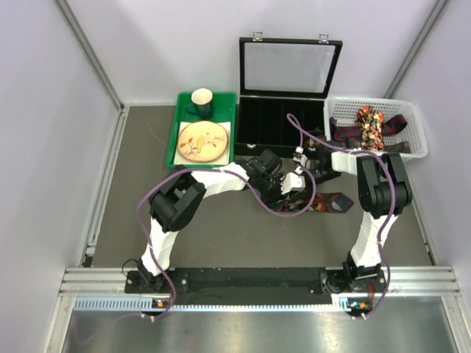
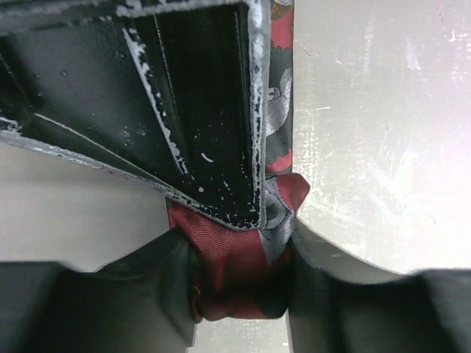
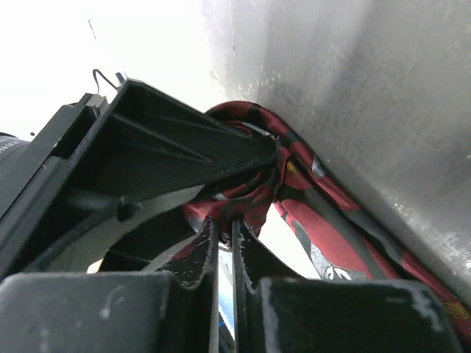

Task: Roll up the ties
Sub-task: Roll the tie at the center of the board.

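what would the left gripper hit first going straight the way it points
The maroon tie pinched in its jaws; just beyond, probably the right gripper, though depth is unclear.

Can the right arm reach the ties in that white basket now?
Probably not yet: the right gripper looks shut on a dark red patterned tie. Nothing covers the white plastic basket.
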You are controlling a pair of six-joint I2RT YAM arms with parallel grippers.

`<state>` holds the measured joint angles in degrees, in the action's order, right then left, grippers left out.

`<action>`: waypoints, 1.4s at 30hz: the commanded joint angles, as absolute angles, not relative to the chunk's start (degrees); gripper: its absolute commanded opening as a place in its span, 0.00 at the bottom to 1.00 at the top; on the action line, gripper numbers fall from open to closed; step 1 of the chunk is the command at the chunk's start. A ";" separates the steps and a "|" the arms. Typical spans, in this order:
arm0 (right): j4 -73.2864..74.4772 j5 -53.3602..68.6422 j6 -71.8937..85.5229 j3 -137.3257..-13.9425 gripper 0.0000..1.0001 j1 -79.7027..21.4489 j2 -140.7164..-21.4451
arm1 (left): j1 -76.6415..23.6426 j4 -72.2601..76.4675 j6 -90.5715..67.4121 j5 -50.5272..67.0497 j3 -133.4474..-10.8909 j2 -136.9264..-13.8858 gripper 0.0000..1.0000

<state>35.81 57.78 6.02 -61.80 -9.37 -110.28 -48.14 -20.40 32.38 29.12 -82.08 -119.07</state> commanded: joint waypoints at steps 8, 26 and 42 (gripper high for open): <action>34.98 42.28 -1.49 -62.66 0.00 -8.97 -112.85 | -40.53 -16.45 29.61 39.71 -74.10 -110.76 0.98; 36.47 36.56 -1.67 -63.63 0.00 -8.17 -113.38 | -37.27 -1.47 35.54 55.71 -66.03 -103.97 0.99; 40.61 35.51 -2.11 -65.83 0.00 -8.17 -113.29 | -43.94 37.62 12.75 49.49 -62.49 -117.06 0.99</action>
